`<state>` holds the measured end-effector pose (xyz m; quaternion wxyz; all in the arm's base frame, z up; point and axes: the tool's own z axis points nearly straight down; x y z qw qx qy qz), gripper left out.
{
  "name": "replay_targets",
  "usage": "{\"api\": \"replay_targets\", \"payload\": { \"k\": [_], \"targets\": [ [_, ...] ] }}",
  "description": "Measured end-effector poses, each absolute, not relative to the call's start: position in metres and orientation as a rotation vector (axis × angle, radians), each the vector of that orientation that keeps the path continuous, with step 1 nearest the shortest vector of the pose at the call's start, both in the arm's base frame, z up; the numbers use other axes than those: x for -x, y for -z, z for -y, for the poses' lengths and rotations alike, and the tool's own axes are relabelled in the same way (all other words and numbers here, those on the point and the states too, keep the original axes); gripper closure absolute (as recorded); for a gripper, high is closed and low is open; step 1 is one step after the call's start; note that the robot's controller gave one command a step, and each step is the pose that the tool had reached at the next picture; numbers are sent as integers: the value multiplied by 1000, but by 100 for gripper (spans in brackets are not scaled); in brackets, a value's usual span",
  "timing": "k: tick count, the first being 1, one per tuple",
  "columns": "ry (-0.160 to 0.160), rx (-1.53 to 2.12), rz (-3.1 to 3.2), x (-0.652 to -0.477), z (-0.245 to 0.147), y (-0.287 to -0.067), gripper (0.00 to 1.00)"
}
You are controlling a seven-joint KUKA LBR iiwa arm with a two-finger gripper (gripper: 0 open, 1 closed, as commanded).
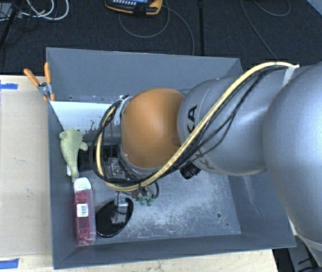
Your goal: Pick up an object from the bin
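Your arm (251,123) reaches in from the right, and its orange wrist cover (149,126) hangs over the left half of the bin (149,67). It hides the working end, so you cannot tell whether the jaws are apart or together, nor whether anything is in them.

Three things lie nearest.
- **Plush toy:** A pale green plush toy (72,147) lies against the left wall, about halfway along it and just beside the wrist.
- **Bottle:** A dark red bottle with a white label (84,213) lies along the same wall, down in the lower-left corner.
- **Black thing:** A glossy black oval thing (107,222) with a silvery part on top lies just right of the bottle, near the bottom wall.

The plush is probably your easiest pick. It looks light and soft and should give under a squeeze, so take it across its narrow middle.

The bottle looks stiff and smooth. Close across its short width, but the wall beside it leaves little room on that side.

The black thing looks slick and low, so it may well slide away.
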<state>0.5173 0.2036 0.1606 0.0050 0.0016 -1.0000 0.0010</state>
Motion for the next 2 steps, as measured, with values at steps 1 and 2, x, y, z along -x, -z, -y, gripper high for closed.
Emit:
{"api": "replay_targets", "payload": {
  "k": [1,2],
  "targets": [
    [-1,2,3139,-519,-203,-165,0],
    [3,-308,3128,-513,-198,-128,0]
  ]
}}
